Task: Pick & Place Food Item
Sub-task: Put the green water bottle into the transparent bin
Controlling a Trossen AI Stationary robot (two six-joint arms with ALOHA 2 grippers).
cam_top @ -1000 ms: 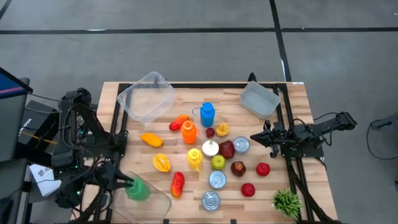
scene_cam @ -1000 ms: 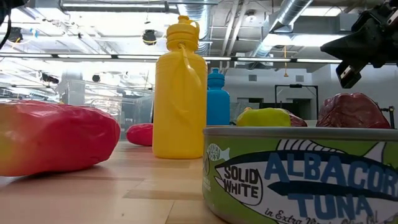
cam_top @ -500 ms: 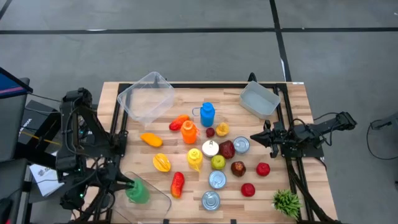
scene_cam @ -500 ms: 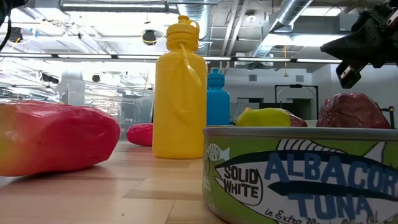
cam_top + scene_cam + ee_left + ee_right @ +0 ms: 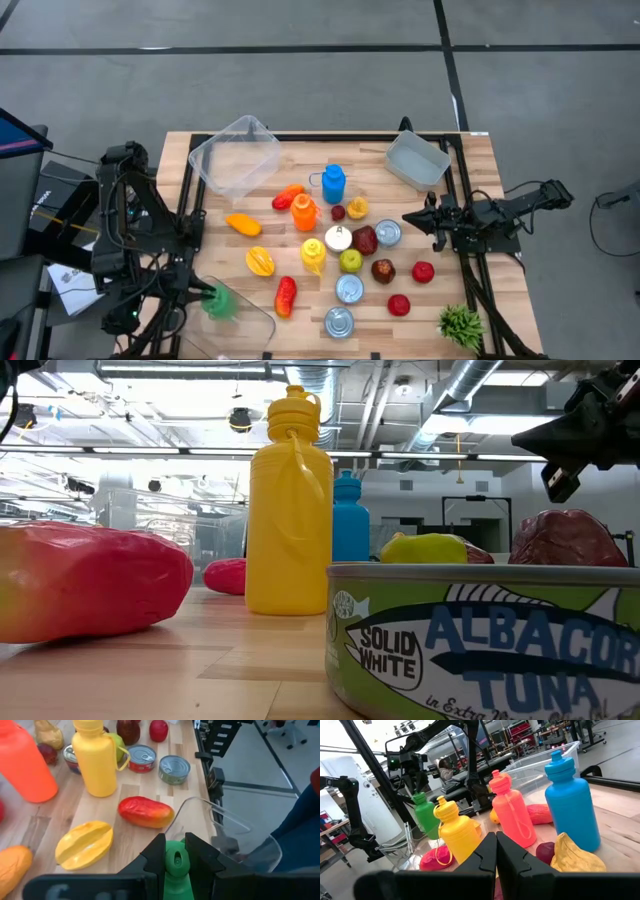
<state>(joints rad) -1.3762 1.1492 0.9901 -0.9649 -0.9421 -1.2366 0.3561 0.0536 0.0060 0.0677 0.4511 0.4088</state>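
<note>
- L gripper (image 5: 207, 296) at front-left corner of wooden table (image 5: 470, 180), fingers clamped on neck of green bottle (image 5: 222, 304); bottle held over clear container (image 5: 240, 322) at table's front-left edge.
- In left wrist view, green bottle cap (image 5: 175, 860) pinched between the two dark fingers (image 5: 152, 857), clear container rim just beyond.
- R gripper (image 5: 412, 220) over right side of table, fingers fully closed, nothing held; tips just beside a silver can (image 5: 388, 233).
- Food items mid-table: red-yellow mango (image 5: 285, 296), yellow starfruit (image 5: 260, 261), dark red fruit (image 5: 365, 240), green apple (image 5: 350, 261), red apples (image 5: 423, 271).
- Yellow bottle (image 5: 313, 254), orange bottle (image 5: 304, 212), blue bottle (image 5: 333, 183) upright among them.
- Large clear bin (image 5: 235, 156) at back-left, small clear bin (image 5: 418, 160) at back-right.
- Low view: tuna can (image 5: 480, 640) close in front.
</note>
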